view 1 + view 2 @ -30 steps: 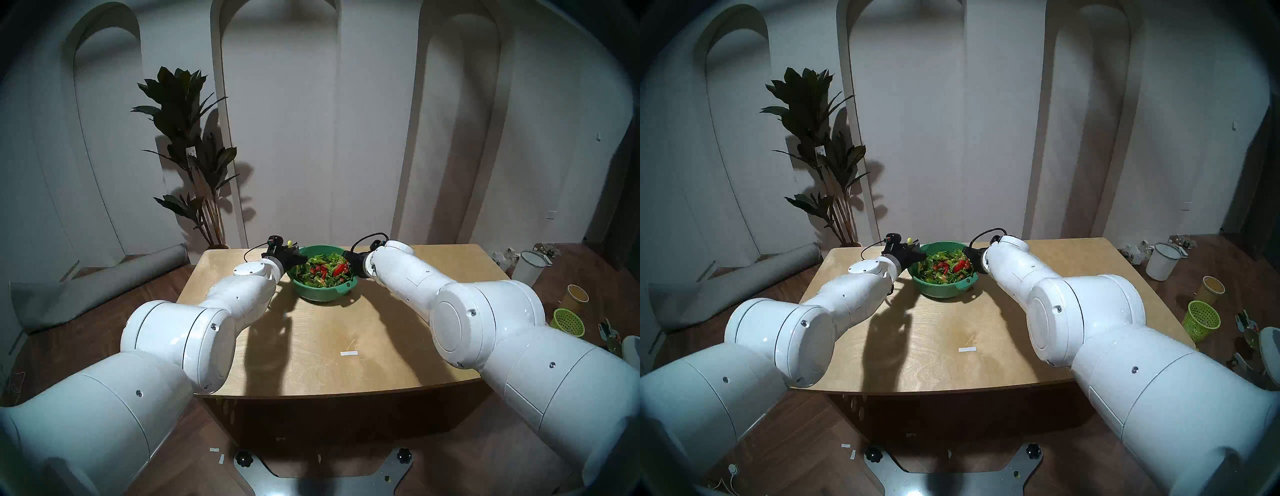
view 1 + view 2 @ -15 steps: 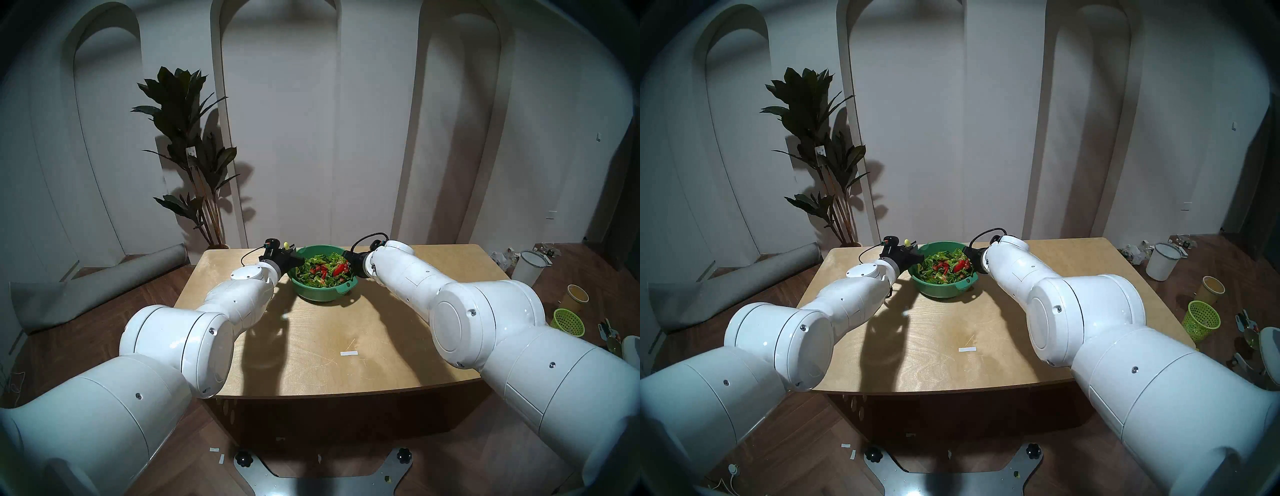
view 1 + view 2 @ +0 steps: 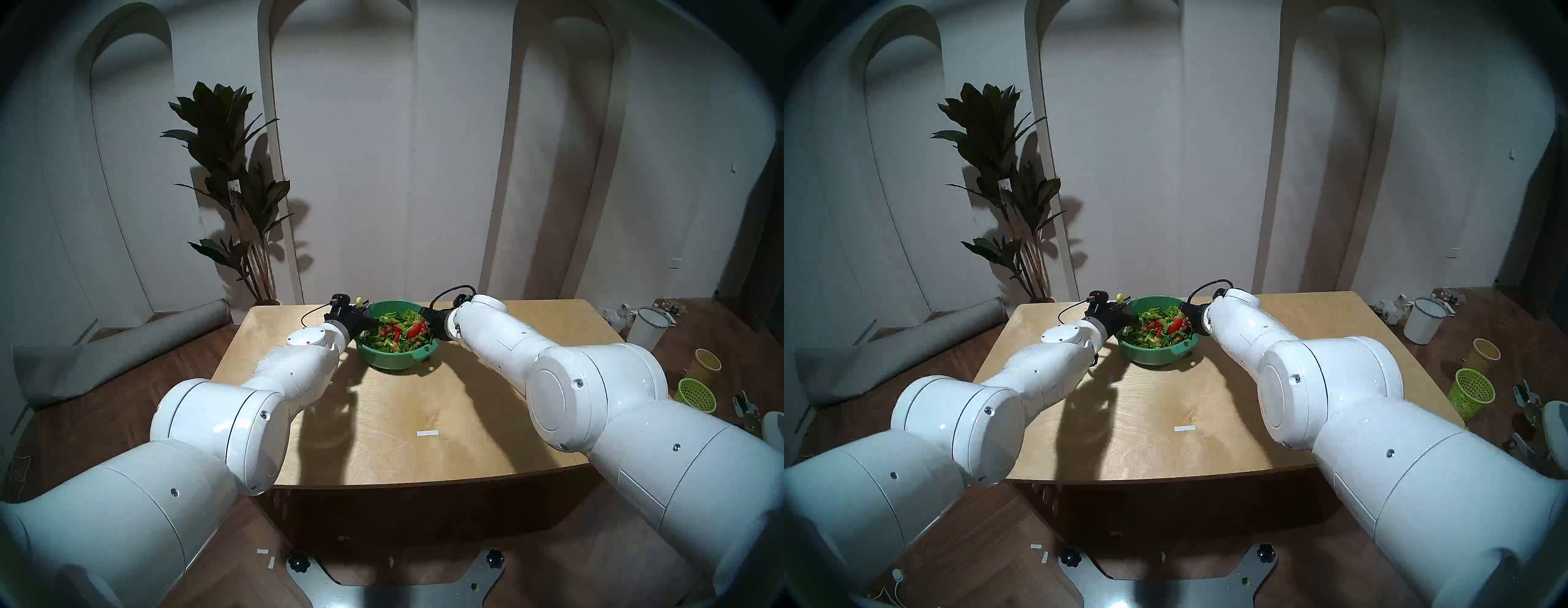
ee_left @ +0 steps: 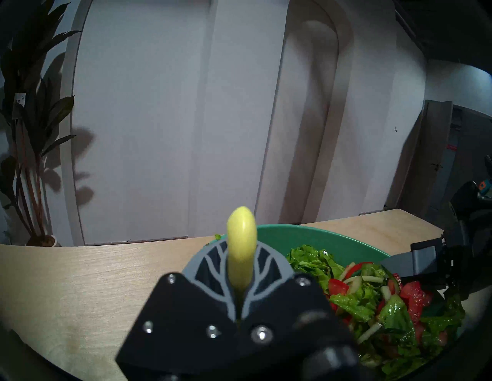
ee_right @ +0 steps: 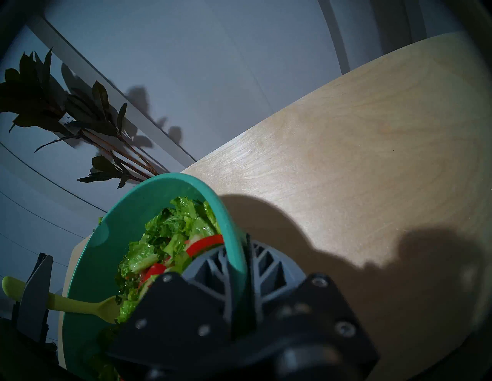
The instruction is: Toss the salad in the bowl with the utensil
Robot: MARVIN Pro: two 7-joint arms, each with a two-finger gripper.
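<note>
Bowl: teal, on the far middle of the table. I see its right rim pinched between the fingers of my right gripper, one finger inside the wall, one outside. Steadied, not lifted as far as I can tell.

Salad: lettuce and tomato with a few pale bits, all inside the bowl. Red pieces lie scattered through the green, so I judge the mixing is under way rather than untouched; how thorough it is I cannot tell. One small green scrap sits at the far left rim in the left wrist view.

Utensil: yellow-green, clamped by my left gripper, fingers pressed together on the handle. The rounded handle end sticks up above the fingers. In the right wrist view the working end reaches over the left rim and touches the leaves at that side.

Done: utensil in hand, bowl braced, tool in the salad.

Left: more lifting and turning of the leaves, by my reckoning mostly on the right half, then withdrawing the utensil and letting go of the rim.
</note>
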